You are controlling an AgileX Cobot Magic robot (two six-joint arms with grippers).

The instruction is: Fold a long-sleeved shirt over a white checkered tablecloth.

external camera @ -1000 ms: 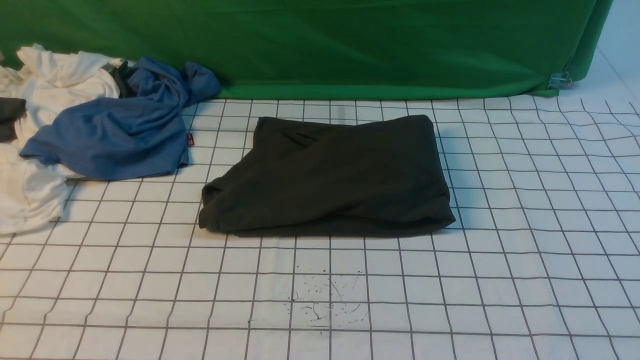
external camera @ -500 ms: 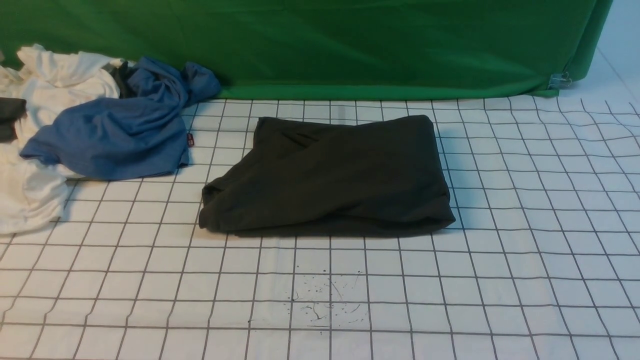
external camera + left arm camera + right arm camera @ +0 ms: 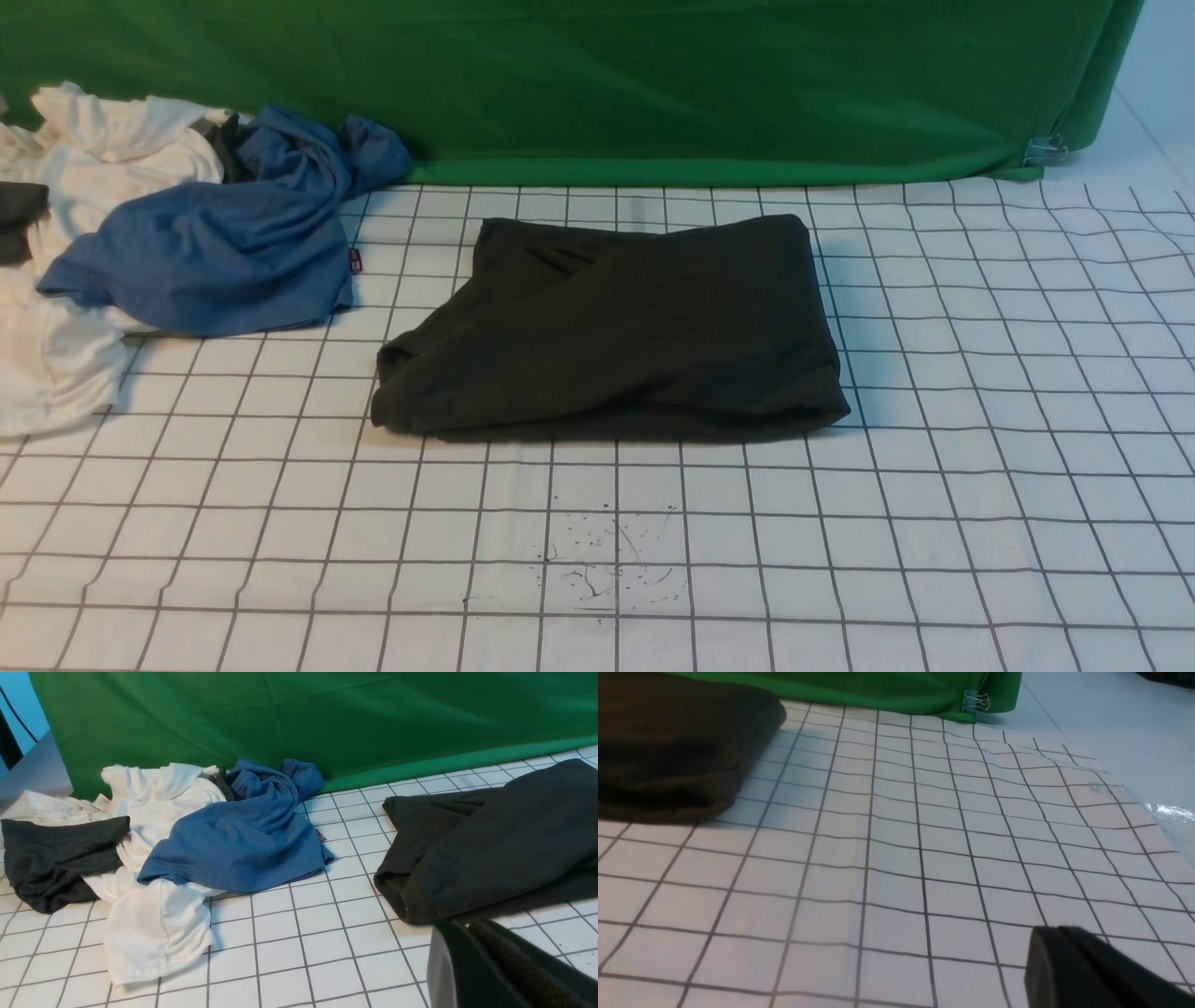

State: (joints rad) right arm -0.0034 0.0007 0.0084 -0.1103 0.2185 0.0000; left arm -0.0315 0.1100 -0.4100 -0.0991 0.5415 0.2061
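The long-sleeved shirt [image 3: 611, 331] lies folded into a thick dark rectangle in the middle of the white checkered tablecloth [image 3: 980, 467]. No print or label shows on it. Neither arm appears in the front view. In the left wrist view my left gripper [image 3: 465, 926] is shut and empty, high above the table, well short of the shirt. In the right wrist view my right gripper [image 3: 1052, 933] is shut and empty above bare cloth [image 3: 896, 858], well off from the shirt's [image 3: 672, 751] side.
A pile of a blue garment [image 3: 215, 243] and a white garment [image 3: 56, 280] sits at the back left, with a dark piece [image 3: 56, 858] beside it. A green backdrop [image 3: 653, 84] hangs behind. Ink specks [image 3: 607, 560] mark the cloth's front. The cloth's right edge [image 3: 1148, 807] is wrinkled.
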